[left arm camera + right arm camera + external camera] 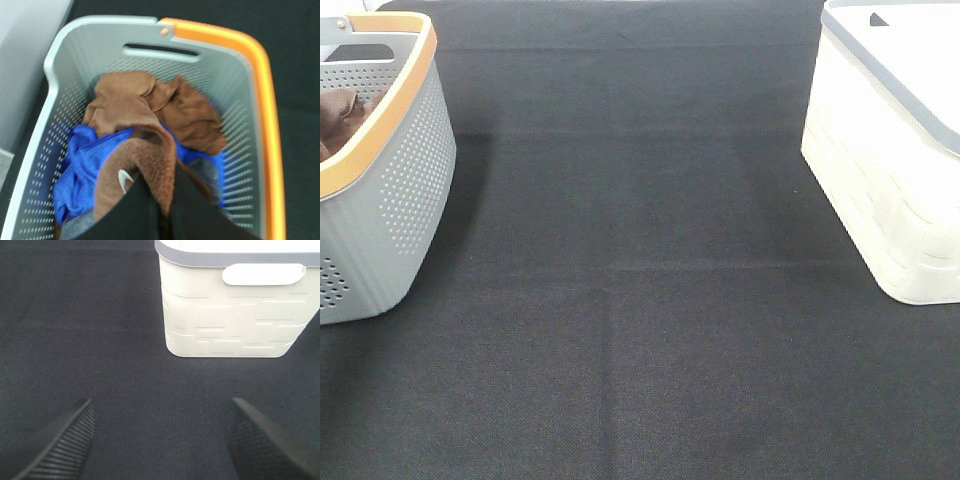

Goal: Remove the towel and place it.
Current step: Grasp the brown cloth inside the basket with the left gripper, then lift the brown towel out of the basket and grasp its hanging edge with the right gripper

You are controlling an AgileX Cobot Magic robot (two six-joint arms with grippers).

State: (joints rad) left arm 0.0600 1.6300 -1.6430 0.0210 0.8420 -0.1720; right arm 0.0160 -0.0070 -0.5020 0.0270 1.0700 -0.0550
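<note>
Black bench (640, 330) carries a grey basket (405, 190) at upper left. Above it, the left claw (161, 200) is clamped on the towel (145, 155); the right claw (161, 415) gapes near the white basket (225, 315).

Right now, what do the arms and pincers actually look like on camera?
The left pincer shows two plain black fingers, smooth and flat-faced, tapering to narrow tips. The right pincer has broad, dark grey-black fingers with finely ribbed inner pads and rounded ends. No cables, labels or markings show on either. Neither arm appears in the exterior high view.
</note>
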